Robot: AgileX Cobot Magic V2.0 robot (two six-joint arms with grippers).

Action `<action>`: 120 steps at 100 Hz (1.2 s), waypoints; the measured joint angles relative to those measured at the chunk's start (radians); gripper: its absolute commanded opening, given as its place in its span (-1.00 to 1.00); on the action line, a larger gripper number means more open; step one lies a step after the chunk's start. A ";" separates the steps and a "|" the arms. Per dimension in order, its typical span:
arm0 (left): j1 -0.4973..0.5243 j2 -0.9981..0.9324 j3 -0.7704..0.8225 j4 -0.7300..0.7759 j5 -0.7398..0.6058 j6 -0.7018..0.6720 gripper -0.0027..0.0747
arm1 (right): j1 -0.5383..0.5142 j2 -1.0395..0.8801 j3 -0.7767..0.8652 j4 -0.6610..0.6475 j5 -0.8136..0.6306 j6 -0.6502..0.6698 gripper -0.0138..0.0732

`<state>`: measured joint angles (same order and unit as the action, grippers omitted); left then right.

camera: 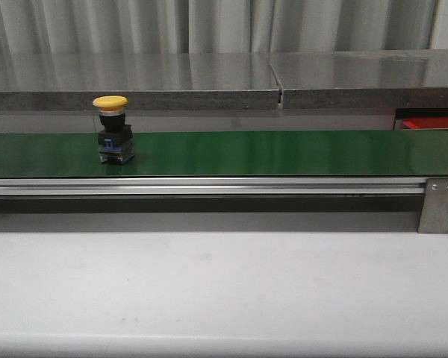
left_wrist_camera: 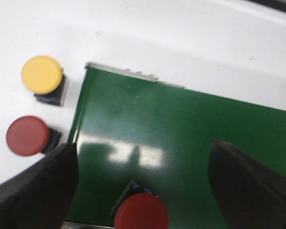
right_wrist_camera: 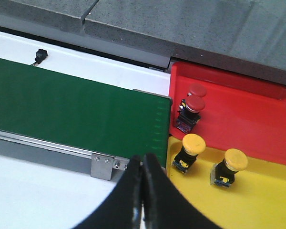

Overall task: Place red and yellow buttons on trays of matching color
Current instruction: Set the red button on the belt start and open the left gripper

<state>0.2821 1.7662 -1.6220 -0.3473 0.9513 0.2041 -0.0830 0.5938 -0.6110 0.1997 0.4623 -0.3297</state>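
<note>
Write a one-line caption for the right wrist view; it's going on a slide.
Shut right gripper above the green belt's end; two red buttons in red tray, two yellow buttons in yellow tray.

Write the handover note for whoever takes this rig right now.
Left claw: open, over a red button at the belt's end.
Right claw: shut, empty, near the trays.
Done: two red buttons in the red tray, two yellow ones in the yellow tray.
Left: yellow button on the belt; a yellow and a red beside its end.
</note>
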 measured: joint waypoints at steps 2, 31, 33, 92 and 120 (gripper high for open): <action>-0.008 -0.013 0.000 -0.005 -0.003 0.007 0.15 | 0.000 0.000 0.000 0.000 0.000 0.000 -0.89; -0.115 -0.165 0.015 -0.020 -0.005 0.067 -0.98 | 0.000 0.000 0.000 0.000 0.000 0.000 -0.89; -0.122 -0.175 0.022 -0.020 -0.005 0.067 -0.98 | 0.000 0.000 0.000 0.000 0.000 0.000 -0.89; -0.345 -0.571 0.441 0.067 -0.182 0.076 -0.98 | 0.000 0.000 0.000 0.002 -0.024 0.000 -0.89; -0.355 -0.848 0.634 0.076 -0.230 0.076 -0.98 | 0.000 0.000 0.000 0.002 -0.039 0.000 -0.89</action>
<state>-0.0728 0.9184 -0.9877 -0.2717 0.7213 0.2802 -0.0830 0.5938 -0.6110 0.2015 0.4237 -0.3297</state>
